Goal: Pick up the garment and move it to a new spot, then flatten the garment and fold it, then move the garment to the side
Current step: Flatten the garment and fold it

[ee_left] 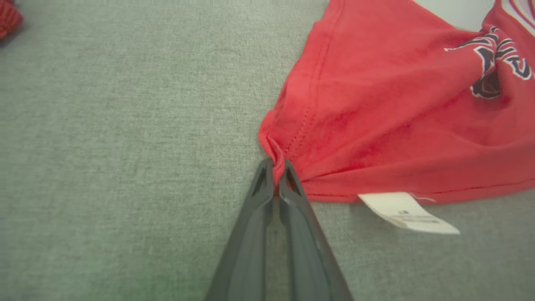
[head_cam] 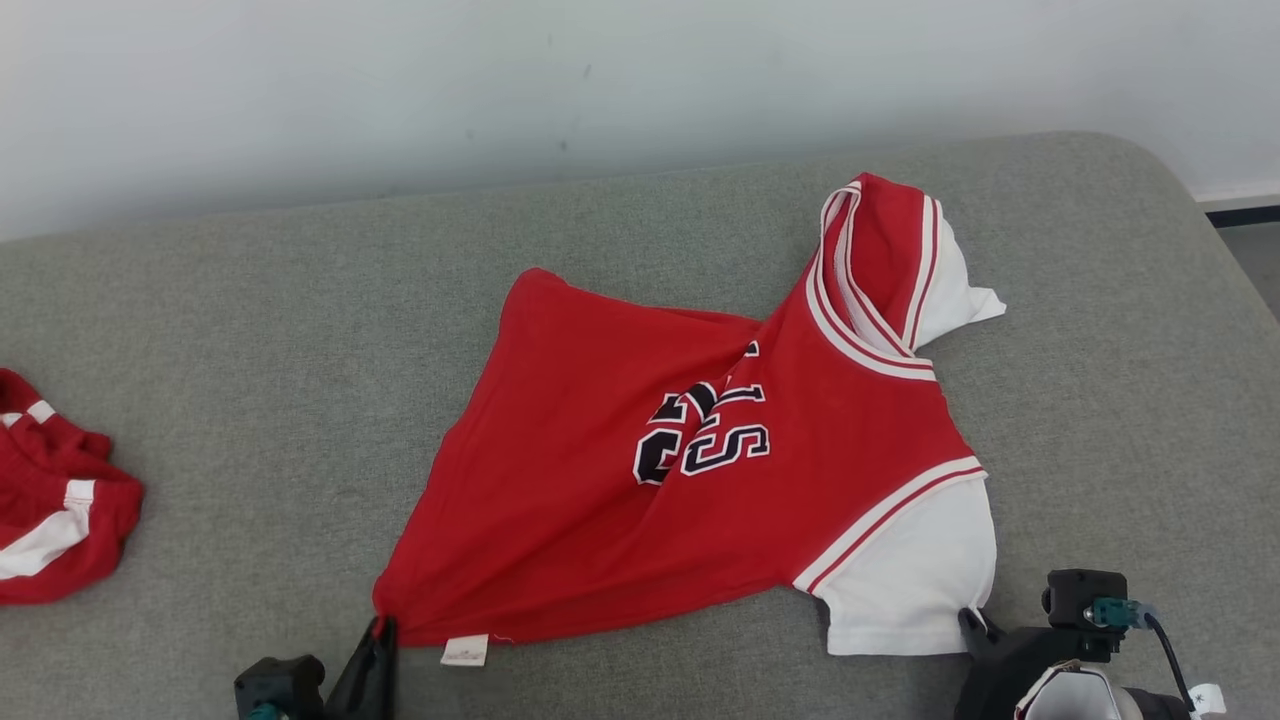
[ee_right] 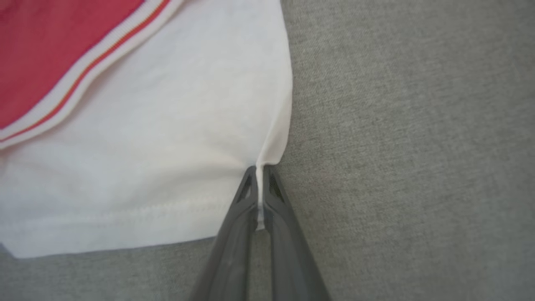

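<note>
Nearest: left hand (ee_left: 276,165) clamped on the bunched red hem corner of the garment (head_cam: 580,500), beside a white care label (ee_left: 407,213); right hand (ee_right: 260,169) pinching the smooth white sleeve (ee_right: 146,138) edge. Beyond: soft red jersey knit, wrinkled, spread mid-tabletop (head_cam: 250,330), coarse grey weave, rounded corner. Far left, crumpled red cloth (head_cam: 50,510); behind, pale wall (head_cam: 400,90).

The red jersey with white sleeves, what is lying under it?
The red jersey with white sleeves lies on the grey fabric-covered tabletop. A white care label sticks out from its near hem. Anything hidden beneath the cloth cannot be seen.
</note>
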